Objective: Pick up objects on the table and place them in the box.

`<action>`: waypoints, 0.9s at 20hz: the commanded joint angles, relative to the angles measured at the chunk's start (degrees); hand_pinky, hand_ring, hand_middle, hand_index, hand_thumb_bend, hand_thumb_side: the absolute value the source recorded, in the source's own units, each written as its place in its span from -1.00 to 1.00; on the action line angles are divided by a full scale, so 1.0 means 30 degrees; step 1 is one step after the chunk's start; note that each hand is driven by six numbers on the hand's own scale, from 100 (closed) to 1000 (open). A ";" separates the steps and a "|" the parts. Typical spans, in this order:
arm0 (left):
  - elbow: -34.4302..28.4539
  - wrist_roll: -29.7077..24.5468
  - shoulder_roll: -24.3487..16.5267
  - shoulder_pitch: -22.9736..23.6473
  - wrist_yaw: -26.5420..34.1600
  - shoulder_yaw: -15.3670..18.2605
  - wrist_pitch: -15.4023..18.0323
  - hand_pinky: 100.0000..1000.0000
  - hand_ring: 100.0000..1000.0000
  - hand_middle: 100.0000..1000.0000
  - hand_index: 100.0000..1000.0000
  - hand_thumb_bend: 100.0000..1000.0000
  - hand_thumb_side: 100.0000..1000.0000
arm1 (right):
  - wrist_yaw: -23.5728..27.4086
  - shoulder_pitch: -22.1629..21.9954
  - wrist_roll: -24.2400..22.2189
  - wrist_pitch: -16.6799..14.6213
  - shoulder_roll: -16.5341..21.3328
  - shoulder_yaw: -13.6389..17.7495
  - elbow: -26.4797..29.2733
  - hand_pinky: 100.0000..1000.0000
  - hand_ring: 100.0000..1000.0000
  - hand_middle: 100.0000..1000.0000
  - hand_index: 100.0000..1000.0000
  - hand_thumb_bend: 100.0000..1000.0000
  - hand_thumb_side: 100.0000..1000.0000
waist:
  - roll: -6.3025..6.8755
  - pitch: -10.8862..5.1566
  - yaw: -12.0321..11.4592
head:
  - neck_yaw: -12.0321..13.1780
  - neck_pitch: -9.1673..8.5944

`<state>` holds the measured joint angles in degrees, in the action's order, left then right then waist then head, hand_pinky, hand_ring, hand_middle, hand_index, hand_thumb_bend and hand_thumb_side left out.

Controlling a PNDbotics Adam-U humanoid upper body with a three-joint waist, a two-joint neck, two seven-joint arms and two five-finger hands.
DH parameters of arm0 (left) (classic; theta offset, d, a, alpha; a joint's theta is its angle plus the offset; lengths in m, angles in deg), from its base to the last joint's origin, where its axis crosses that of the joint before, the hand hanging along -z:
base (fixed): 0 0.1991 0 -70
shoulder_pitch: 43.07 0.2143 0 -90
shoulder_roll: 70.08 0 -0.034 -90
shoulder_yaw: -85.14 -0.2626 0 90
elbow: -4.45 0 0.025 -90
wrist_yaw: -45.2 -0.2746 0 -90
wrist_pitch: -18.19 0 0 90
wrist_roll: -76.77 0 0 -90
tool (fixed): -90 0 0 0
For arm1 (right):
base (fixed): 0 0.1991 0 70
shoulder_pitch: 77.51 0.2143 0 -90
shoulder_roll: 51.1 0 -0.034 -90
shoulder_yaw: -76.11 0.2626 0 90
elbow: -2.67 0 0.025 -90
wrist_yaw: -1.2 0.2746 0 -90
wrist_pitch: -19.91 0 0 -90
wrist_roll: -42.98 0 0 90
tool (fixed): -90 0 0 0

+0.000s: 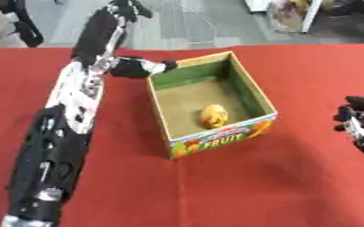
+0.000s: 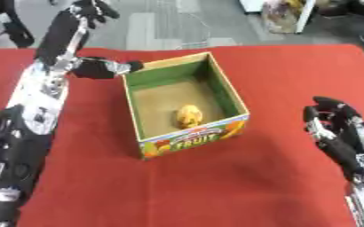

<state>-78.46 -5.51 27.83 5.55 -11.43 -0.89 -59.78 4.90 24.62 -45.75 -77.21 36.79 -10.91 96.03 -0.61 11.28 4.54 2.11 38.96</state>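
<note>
A cardboard box (image 1: 251,91) with green inner walls and "FRUIT" printed on its front stands in the middle of the red table. A yellow-orange rounded object (image 1: 214,115) lies on its brown floor near the front wall. My left arm runs up the left side; my left hand (image 1: 106,31) is open over the table's far edge, fingers stretched away. Its thumb (image 1: 142,67) points right, ending at the box's far left corner. My right hand (image 2: 333,126) hovers open near the right edge, well apart from the box, holding nothing.
The red cloth (image 1: 216,190) covers the whole table. Beyond the far edge is grey floor, with a dark chair (image 1: 22,22) at the top left and a pale bag (image 1: 286,13) beside a white post at the top right.
</note>
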 commanded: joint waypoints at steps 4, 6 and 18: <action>-0.3311 -0.0610 -0.1529 0.2261 0.1968 0.0338 -0.1858 0.02 0.23 0.28 0.38 0.48 -0.01 | 0.0174 0.0363 0.0302 -0.0007 0.0526 0.0344 0.0355 0.02 0.19 0.16 0.56 -0.63 -0.32 | -0.0067 -0.0198 -0.0322 | -0.0390 -0.0073; -0.4056 -0.0950 -0.1530 0.3255 0.2580 0.0513 -0.2470 0.02 0.24 0.28 0.37 0.49 0.00 | 0.0208 0.0383 0.0379 -0.0001 0.0549 0.0387 0.0381 0.02 0.19 0.16 0.56 -0.63 -0.32 | -0.0043 -0.0193 -0.0425 | -0.0516 -0.0093; -0.7930 -0.1229 -0.0654 0.7936 0.6238 0.1353 -0.5796 -0.04 0.15 0.21 0.32 0.43 0.00 | 0.0381 0.0521 0.0513 0.0028 0.0558 0.0378 0.0448 0.02 0.19 0.16 0.58 -0.64 -0.30 | 0.0110 -0.0192 -0.0529 | -0.0889 0.0053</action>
<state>-100.39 -9.16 26.16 29.71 6.00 2.40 -76.24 5.47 25.59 -44.43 -77.09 36.87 -10.26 96.12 -0.32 11.49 2.99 -0.27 39.07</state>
